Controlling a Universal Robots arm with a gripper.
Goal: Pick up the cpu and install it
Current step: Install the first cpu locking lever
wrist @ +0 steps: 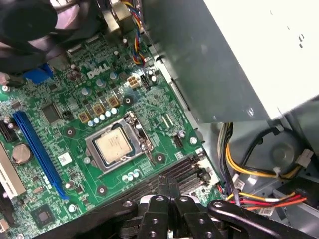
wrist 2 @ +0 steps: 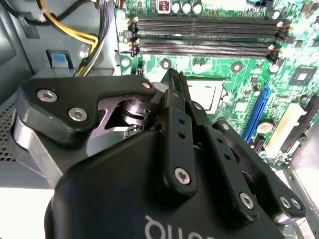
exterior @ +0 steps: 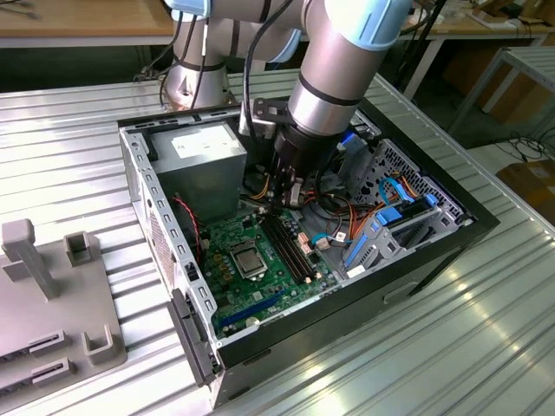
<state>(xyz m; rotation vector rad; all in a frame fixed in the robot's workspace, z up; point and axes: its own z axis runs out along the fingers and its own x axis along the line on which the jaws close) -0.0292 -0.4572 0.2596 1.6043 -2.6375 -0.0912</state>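
Ribbed metal bench (exterior: 78, 165), open PC case (exterior: 139, 173) on it. CPU (wrist: 113, 145), silvery square face, already sits in the motherboard socket (wrist: 141, 138). Gripper (wrist: 168, 188) fingers pressed together, holding nothing, above the RAM slots (wrist 2: 204, 35). Best to stay clear of the cables and check that the chip lies flush.

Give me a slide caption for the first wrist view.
The cpu sits in the motherboard socket, gripper above memory slots.
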